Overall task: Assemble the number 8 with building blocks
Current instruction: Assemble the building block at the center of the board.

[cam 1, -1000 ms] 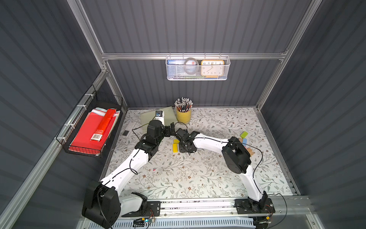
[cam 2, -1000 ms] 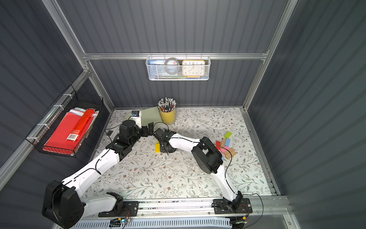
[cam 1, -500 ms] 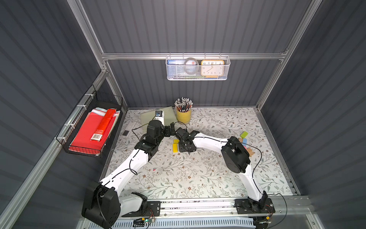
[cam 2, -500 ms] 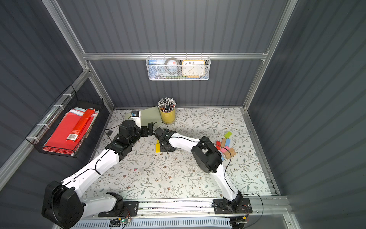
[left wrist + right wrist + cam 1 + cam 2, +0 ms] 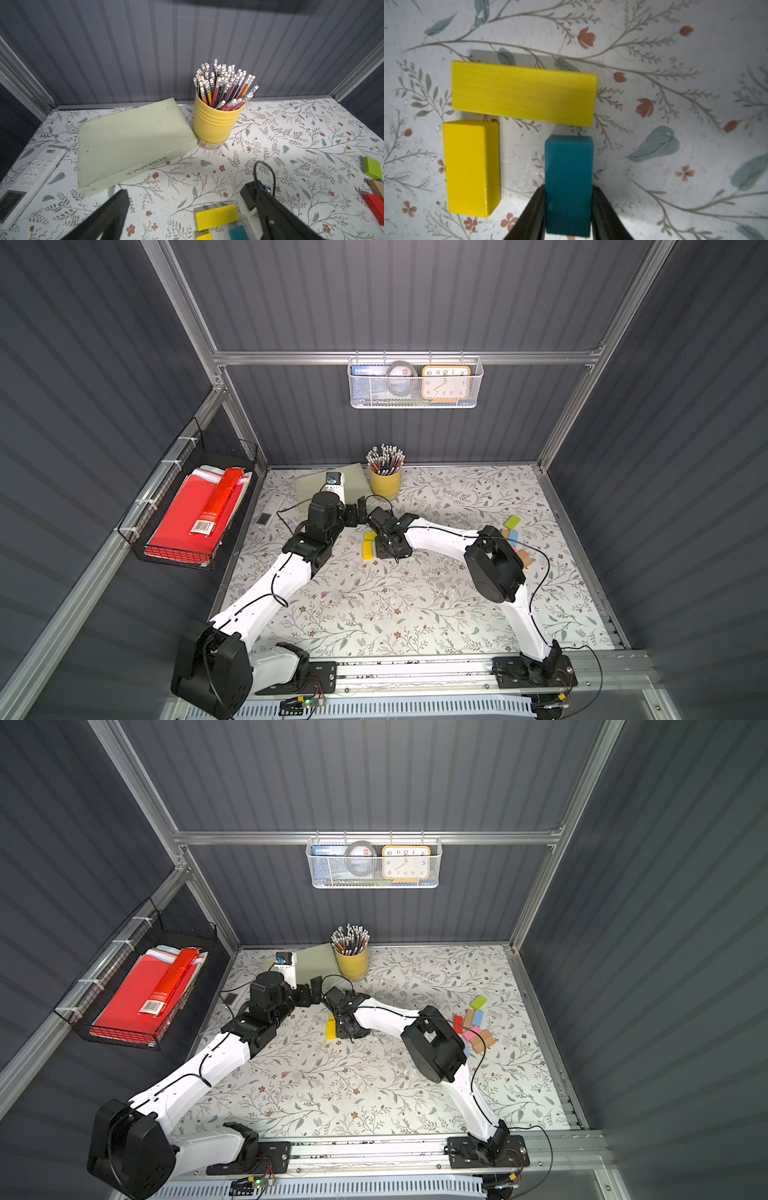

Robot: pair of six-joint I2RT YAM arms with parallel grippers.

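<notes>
In the right wrist view a long yellow block (image 5: 523, 93) lies flat and crosswise. Below its two ends lie a second yellow block (image 5: 471, 166) and a teal block (image 5: 569, 166), both at right angles to it. My right gripper (image 5: 569, 189) is shut on the teal block, one finger against each long side. In both top views that gripper (image 5: 390, 547) sits low beside the yellow blocks (image 5: 367, 549). My left gripper (image 5: 193, 197) hangs open just behind them, holding nothing. Loose blocks (image 5: 513, 537) in lime green, red, tan, pink and blue lie at the right.
A yellow pencil cup (image 5: 385, 483) and a pale green book (image 5: 133, 141) stand at the back, with a white remote (image 5: 31, 176) at the left edge. A white wire basket (image 5: 415, 383) hangs on the back wall. A black rack of red folders (image 5: 199, 514) is on the left wall.
The right arm's elbow has shifted very slightly to the left. The left arm and the blocks look unchanged.
</notes>
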